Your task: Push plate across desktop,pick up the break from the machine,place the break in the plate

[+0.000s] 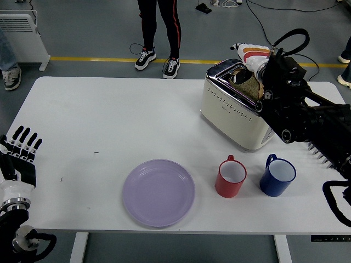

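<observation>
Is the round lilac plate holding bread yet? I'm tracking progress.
No, the round lilac plate lies bare, and the brown bread slice sits in the cream toaster.

The right robot hand (245,55) is in plain view over the toaster, but whether its fingers touch the bread (248,85) cannot be told. The hand covers part of the bread, and its black arm covers the toaster (230,112)'s right end and the tabletop (98,120)'s right edge. The left robot hand (19,159) is cut off by the picture's left edge.
</observation>
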Motion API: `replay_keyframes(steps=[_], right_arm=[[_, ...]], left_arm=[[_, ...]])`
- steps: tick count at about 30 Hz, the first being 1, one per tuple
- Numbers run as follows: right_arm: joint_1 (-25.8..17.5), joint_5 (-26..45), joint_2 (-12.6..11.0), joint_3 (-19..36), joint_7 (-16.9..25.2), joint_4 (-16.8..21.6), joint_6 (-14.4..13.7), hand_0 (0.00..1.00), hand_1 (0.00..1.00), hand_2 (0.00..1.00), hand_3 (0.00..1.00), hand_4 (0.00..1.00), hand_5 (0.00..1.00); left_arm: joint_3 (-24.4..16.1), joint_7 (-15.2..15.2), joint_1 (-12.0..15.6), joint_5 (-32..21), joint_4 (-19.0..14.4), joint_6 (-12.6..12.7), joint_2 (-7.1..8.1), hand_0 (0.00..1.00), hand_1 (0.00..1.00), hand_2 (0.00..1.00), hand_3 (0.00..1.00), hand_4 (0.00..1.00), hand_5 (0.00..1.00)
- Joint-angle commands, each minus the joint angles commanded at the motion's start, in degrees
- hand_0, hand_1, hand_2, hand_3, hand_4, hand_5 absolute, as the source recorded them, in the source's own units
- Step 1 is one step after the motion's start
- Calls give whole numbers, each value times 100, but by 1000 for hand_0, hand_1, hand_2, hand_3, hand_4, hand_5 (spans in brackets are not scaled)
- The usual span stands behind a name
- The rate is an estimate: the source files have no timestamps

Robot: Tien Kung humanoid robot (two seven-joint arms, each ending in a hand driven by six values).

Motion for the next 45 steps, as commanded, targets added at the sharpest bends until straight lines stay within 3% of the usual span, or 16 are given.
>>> replay_keyframes(steps=[6, 7, 12, 13, 18, 19, 24, 25, 36, 37, 42, 43, 45], right_arm=[[111, 8, 0, -248, 2, -248, 228, 840, 818, 838, 864, 749, 228], [117, 15, 0, -294, 19, -284, 237, 687, 689, 669, 789, 734, 251], [103, 144, 0, -517, 38, -330, 282, 687, 689, 669, 789, 734, 251], [98, 227, 0, -519, 46, -334, 270, 545, 588, 570, 746, 715, 259], [115, 413, 0, -582, 72, -330, 180, 545, 588, 570, 746, 715, 259], [137, 500, 0, -623, 74, -360, 115, 424, 473, 470, 683, 681, 265], [161, 692, 0, -765, 71, -417, 35, 424, 473, 470, 683, 681, 265], [153, 726, 0, -797, 65, -428, 50, 336, 396, 419, 573, 612, 249], [154, 985, 0, -966, 51, -563, 272, 331, 386, 414, 556, 603, 256], [179, 942, 0, -959, 59, -553, 280, 323, 358, 401, 490, 550, 265], [244, 855, 0, -979, 101, -505, 248, 323, 358, 401, 490, 550, 265], [253, 856, 0, -988, 110, -499, 259, 300, 295, 361, 428, 437, 265], [270, 829, 0, -967, 80, -486, 299, 300, 295, 361, 428, 437, 265]], left_arm=[[59, 2, 45, 1, 31, 4, 0, 765, 776, 800, 718, 546, 998], [63, 2, 58, 3, 34, 3, 0, 766, 776, 800, 718, 545, 998], [58, -3, 93, -48, 80, -8, 0, 766, 776, 800, 718, 545, 998], [53, -6, 92, -88, 99, -18, 0, 765, 775, 800, 719, 544, 998], [15, -5, 105, -86, 144, -17, 0, 765, 775, 800, 719, 544, 998], [6, 0, 106, -87, 165, -18, 0, 765, 775, 799, 717, 545, 998], [5, -1, 107, -125, 209, -29, 0, 765, 775, 799, 717, 545, 998], [15, 0, 111, -124, 207, -30, 0, 764, 772, 799, 716, 543, 998], [-33, -3, 118, -123, 200, -39, 0, 763, 772, 800, 716, 542, 998], [-54, -9, 99, -130, 200, -48, 0, 765, 772, 799, 716, 543, 998], [-107, -13, 56, -123, 193, -52, 0, 765, 772, 799, 716, 543, 998], [-114, -15, 51, -123, 192, -52, 0, 763, 772, 800, 716, 542, 998], [-122, -24, 35, -136, 192, -59, 0, 763, 772, 800, 716, 542, 998]])
